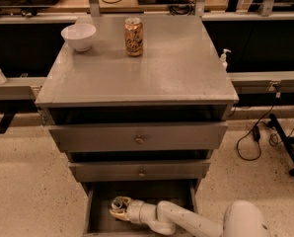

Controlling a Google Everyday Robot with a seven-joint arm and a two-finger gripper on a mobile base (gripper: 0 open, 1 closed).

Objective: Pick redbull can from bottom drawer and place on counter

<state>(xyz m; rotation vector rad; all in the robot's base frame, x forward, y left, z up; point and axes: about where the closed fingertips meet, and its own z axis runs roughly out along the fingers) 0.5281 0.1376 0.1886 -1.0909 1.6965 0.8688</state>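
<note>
The bottom drawer point(95, 216) is pulled open at the foot of the cabinet. The redbull can point(120, 202), small and silvery with a shiny top, stands in its left half. My gripper point(116, 207) reaches into the drawer from the lower right. Its fingers point(113, 214) are closing around the can, which still rests low in the drawer. The counter point(152, 68) is the broad grey top of the cabinet, well above the gripper.
A white bowl point(78, 36) and a gold-orange can point(133, 36) stand at the back of the counter. Two knobbed drawers point(137, 137) sit above the open one, and the middle one overhangs it. A cable and a stand leg point(285, 147) lie on the floor to the right.
</note>
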